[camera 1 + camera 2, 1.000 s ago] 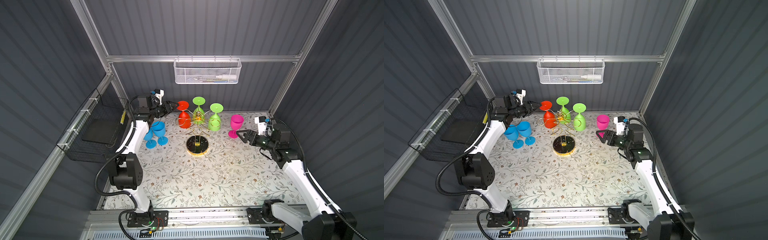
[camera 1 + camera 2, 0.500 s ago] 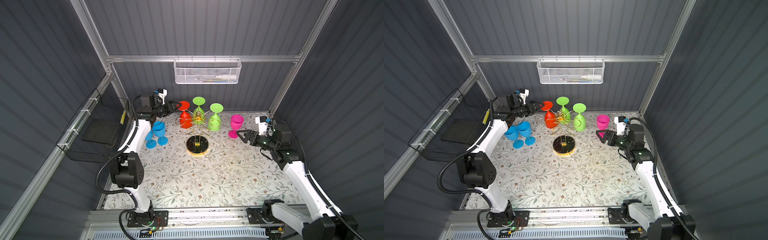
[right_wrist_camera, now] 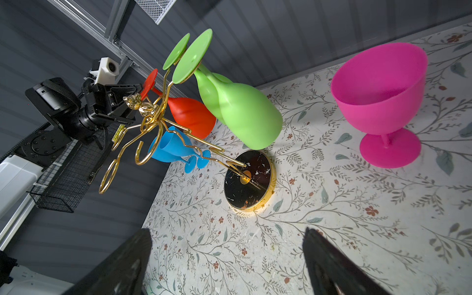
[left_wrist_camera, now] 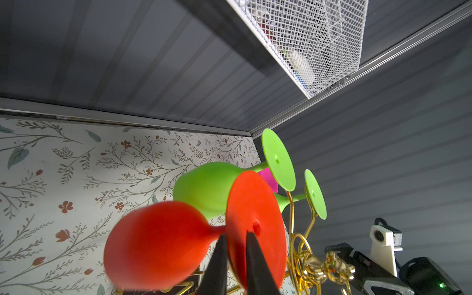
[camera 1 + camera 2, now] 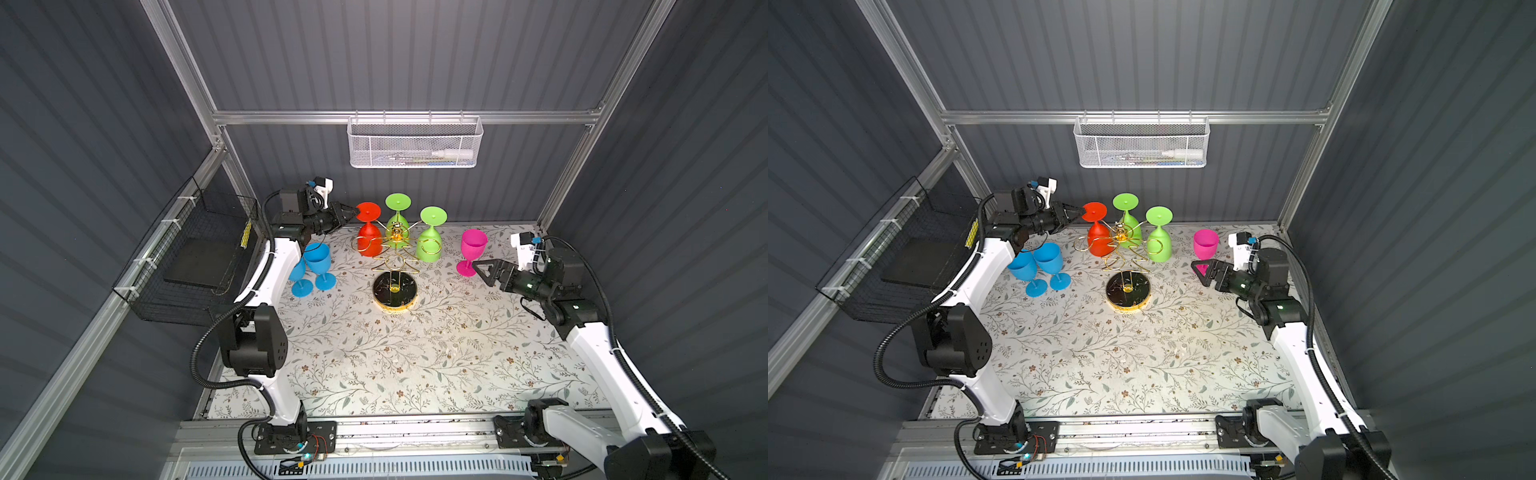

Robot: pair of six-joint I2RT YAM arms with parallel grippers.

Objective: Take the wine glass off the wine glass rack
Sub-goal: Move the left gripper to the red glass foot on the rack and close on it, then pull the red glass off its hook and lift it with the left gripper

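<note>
Glasses hang upside down on the gold rack (image 5: 395,249), which stands near the middle of the back edge of the bench (image 5: 395,365). I see one red glass (image 5: 369,239) and two green glasses (image 5: 430,245) on it. My left claw (image 5: 352,213) is pinched on the flat round foot of the red glass, up high, one finger on each side of it. The red glass hangs on the rack's left side. A green glass hangs just beside it, and the rack's gold top knob (image 4: 319,265) is close too. Two blue glasses (image 5: 318,262) stand on the bench under my left arm, near the left edge. My right claw (image 5: 481,272) is wide apart and holds nothing. It hovers just beside a pink glass (image 5: 473,247) standing near the back right corner. A white mesh basket (image 5: 413,143) hangs on the back wall.
</note>
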